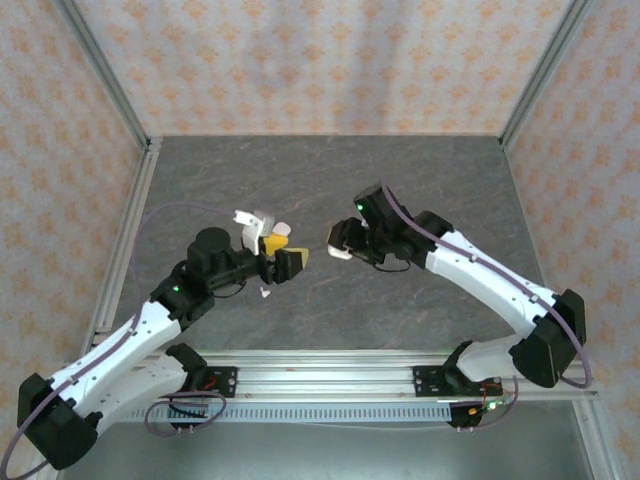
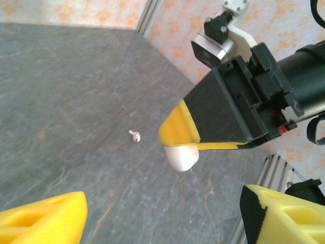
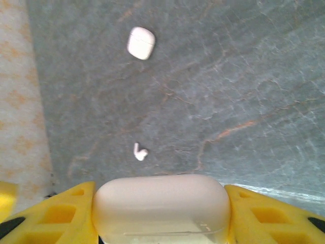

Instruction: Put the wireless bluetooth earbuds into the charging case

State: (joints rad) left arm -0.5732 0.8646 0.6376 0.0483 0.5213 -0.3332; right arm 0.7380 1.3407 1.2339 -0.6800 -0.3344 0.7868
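Clamping case [image 3: 160, 198], right claw [image 3: 160, 211]; earbud [image 3: 139, 151] lies on counter [image 3: 238, 76] ahead of both claws. Left claw [image 2: 162, 206] apart.

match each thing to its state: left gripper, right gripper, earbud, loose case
Things:
1. left gripper
2. right gripper
3. earbud
4. loose case

States:
a. shut on the held case
b. tiny, stemmed, lying on the table
c. open, nothing between its fingers
d. rounded, lying on the table beyond the earbud in the right wrist view

Pairs: 1-c, 2-a, 3-b, 4-d
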